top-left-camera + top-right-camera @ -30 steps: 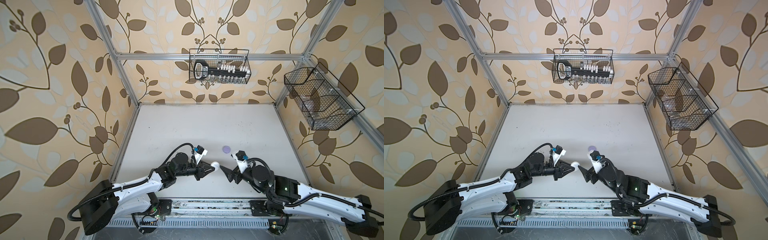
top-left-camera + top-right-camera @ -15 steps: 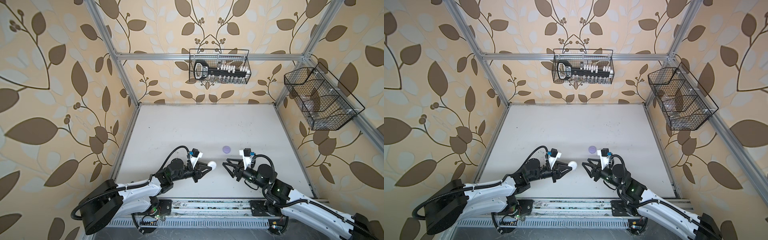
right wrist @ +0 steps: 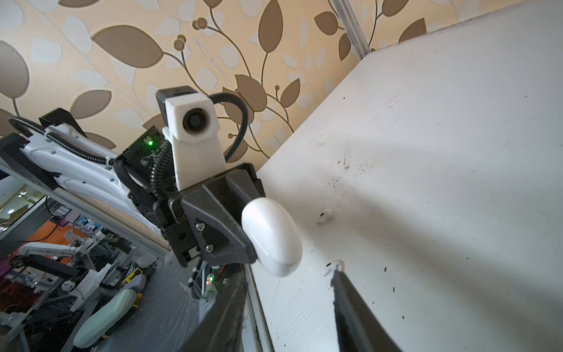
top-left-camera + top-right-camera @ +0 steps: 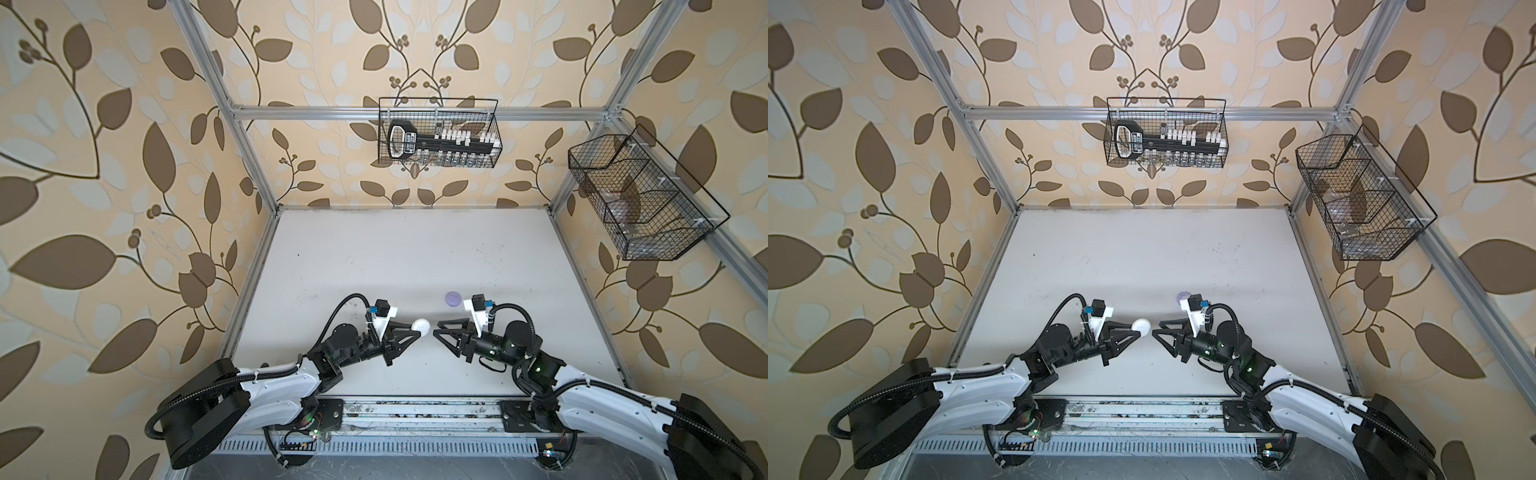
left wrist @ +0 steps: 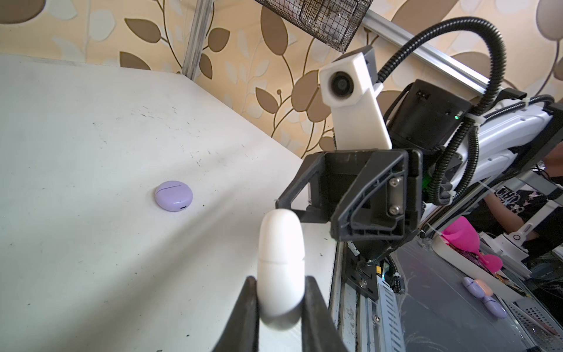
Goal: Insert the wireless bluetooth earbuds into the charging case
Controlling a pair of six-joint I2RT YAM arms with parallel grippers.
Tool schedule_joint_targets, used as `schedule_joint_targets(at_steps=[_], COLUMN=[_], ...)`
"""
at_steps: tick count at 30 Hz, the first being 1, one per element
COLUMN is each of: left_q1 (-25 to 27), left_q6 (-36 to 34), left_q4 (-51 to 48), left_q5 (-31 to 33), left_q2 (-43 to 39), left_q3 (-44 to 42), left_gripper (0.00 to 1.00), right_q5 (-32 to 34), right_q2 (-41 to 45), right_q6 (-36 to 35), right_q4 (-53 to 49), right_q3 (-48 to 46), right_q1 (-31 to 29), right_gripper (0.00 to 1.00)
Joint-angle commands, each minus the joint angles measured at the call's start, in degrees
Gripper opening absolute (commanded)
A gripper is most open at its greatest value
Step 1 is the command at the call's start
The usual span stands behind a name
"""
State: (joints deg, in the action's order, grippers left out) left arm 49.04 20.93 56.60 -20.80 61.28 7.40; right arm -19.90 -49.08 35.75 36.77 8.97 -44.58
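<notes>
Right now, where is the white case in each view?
Top view: white case low centre.
Top view: white case likewise.
Left wrist: white case close up, pinched edge-on.
Right wrist: white case centre frame.
Landmark: left tool clamping it.

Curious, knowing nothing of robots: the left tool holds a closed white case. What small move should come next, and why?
Probably the right tool eases forward to grip the free half of the white case: the left tool pinches the case, lid shut, and the right faces it open, empty, just short.
</notes>
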Motion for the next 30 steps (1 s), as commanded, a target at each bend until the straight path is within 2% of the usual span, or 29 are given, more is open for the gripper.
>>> schedule_joint_targets(at_steps=[1,12,21,30], left_q1=[-0.4,-0.3,-0.3,-0.3], left_q6=[-0.5,4.5,7.6,11.4], left_q4=[6.6,11.2,16.8,23.1], left_q5=[-2.4,-6.4,-5.9,-7.0], left_q2=[0.2,3.1,5.6,9.0], left_q3=[-0.2,1.1,1.5,2.8], left_gripper=[0.00,0.00,0.00,0.00], right_q5=[-4.1,-7.3,-8.1,-9.3], right_q2=[-1.2,-1.9,-0.8,-0.1], right_q6=[-0.7,-0.5,-1.7,-1.9], right_q4=[4.5,7.5,5.5,5.2], right_q3=[1.8,3.6,4.4,4.6], right_q1=[0.4,0.1,-1.1,-1.1], right_gripper=[0.47,0.45,0.42,0.33])
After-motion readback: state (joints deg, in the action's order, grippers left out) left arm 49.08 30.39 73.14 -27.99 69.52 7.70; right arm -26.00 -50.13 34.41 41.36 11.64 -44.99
